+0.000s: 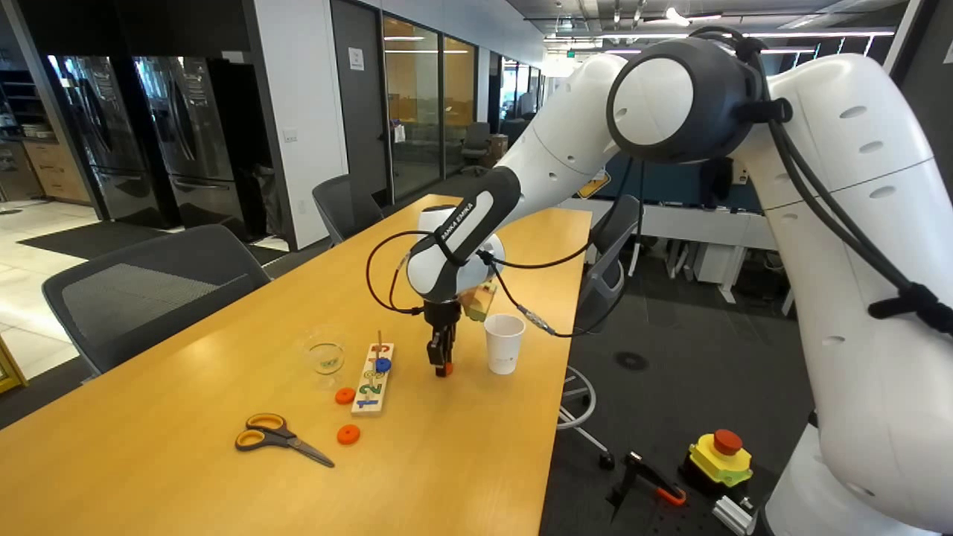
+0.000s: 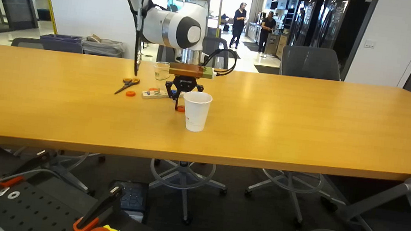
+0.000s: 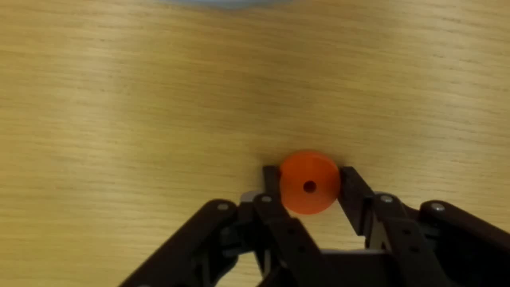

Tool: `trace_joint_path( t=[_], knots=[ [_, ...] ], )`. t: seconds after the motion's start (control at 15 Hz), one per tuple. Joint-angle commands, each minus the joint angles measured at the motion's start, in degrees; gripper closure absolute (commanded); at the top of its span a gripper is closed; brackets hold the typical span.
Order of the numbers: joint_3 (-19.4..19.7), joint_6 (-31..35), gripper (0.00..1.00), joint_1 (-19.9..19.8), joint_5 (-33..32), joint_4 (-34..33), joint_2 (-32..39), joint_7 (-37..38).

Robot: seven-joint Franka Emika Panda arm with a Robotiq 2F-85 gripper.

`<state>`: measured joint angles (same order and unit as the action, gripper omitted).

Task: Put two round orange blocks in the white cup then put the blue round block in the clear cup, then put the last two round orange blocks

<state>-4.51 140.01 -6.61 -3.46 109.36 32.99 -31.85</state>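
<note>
Taken from the left in an exterior view, scissors (image 1: 287, 438) with black-and-orange plastic handles lie on the yellow wooden tabletop (image 1: 223, 506). Beyond them the short transparent cup (image 1: 327, 359) stands upright. Two loose, flat, disc-shaped blocks follow: the farther orange block (image 1: 345, 395), just beside a pale wooden strip (image 1: 376, 391) painted with coloured numerals, and the nearer orange block (image 1: 348, 434), near the scissors. An approach to the farther one could strike the strip, space there being tight. The strip carries the round blue block (image 1: 383, 365) at a thin upright peg (image 1: 380, 344); whether it is threaded on cannot be told. If it is, a sideways pull would likely drag the strip.

Next, the black two-fingered gripper (image 3: 310, 181) is clamped on a third orange block (image 3: 306, 170), pierced at its middle; in the wrist view the fingers (image 3: 271, 179) bear on opposite sides of its edge. Contact with the tabletop cannot be confirmed. The curved edge gives narrow purchase, so uneven pressure may let the block twist or slip out on lifting.

Furthest right, the tapered opaque white cup (image 1: 504, 346) stands upright, near the gripper but apart. Its inside is hidden. It looks light: too low a carry would probably topple it, and an off-centre release could send the block outside.
</note>
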Motion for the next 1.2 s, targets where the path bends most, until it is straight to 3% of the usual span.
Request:
trace_joint_path(
  t=[0.0, 0.47, 0.8, 1.13],
  knots=[
    [-0.5, 0.0, 0.77, -0.5, 0.7, 0.2, -1.6, 1.9],
    [-1.3, -4.0, 0.77, -2.3, 8.2, 6.6, -15.1, 3.8],
    [2.5, -10.7, 0.77, -2.1, 11.3, 11.0, -26.1, 7.7],
    [6.2, -11.5, 0.77, -1.3, 10.0, 16.0, -32.1, 12.6]
  ],
)
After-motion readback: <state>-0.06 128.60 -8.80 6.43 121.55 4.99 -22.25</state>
